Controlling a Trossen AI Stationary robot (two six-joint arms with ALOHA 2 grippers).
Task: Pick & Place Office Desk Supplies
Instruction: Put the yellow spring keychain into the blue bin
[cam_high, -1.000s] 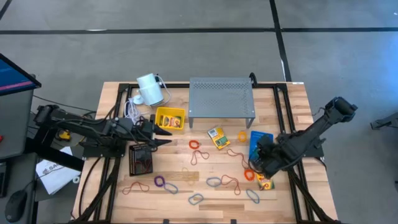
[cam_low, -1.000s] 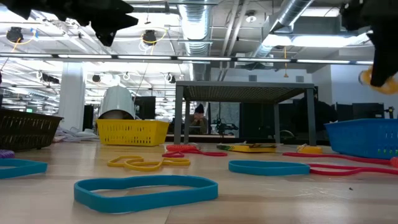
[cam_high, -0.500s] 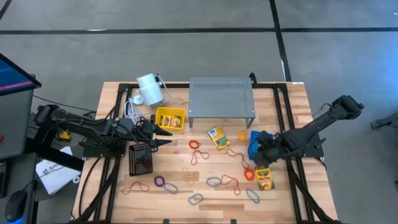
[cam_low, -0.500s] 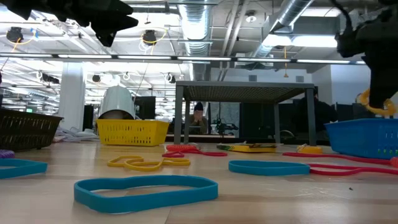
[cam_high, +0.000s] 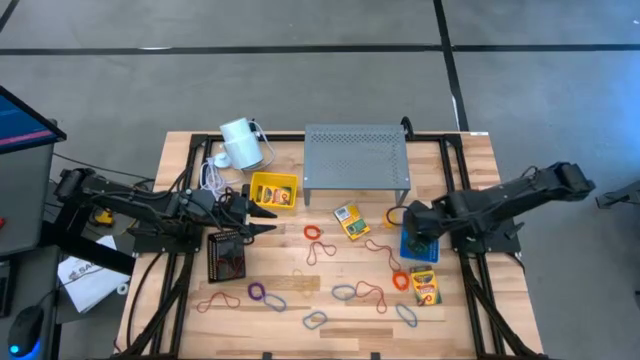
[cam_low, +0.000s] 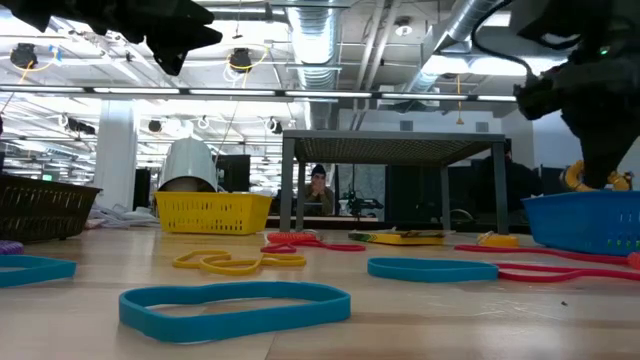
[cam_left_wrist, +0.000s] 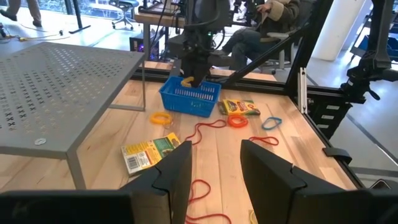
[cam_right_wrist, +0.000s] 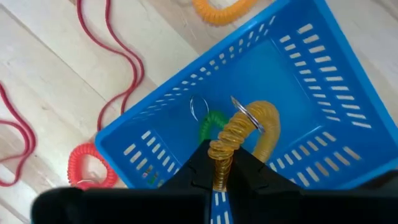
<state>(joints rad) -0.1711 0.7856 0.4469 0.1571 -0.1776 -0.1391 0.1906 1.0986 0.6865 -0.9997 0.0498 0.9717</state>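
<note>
Wooden bench (cam_high: 330, 285) seen from above, with both arms reaching inward from its sides. Grey perforated shelf (cam_high: 356, 155) stands at the rear centre. Right arm extends over the blue basket (cam_high: 419, 232) near the bench's right edge; right claw (cam_right_wrist: 222, 167) is pressed together on a yellow coiled band (cam_right_wrist: 245, 134), which hangs at about the height of the basket's rim, above a green coil (cam_right_wrist: 210, 124) and a thin metal ring already lying inside. Left arm waits over the bench's left side; left claw (cam_left_wrist: 214, 171) stands spread and holds nothing, high above the bench. Yellow basket (cam_high: 273, 189) sits in front of the white cylinder (cam_high: 241, 143). One crayon box (cam_high: 351, 220) lies in front of the shelf; a second crayon box (cam_high: 425, 287) lies just in front of the blue basket. Loose rubber bands (cam_high: 345, 291), red, orange, blue and purple, are scattered across the front half of the bench; an orange coil (cam_high: 390, 218) lies just left of the blue basket.
</note>
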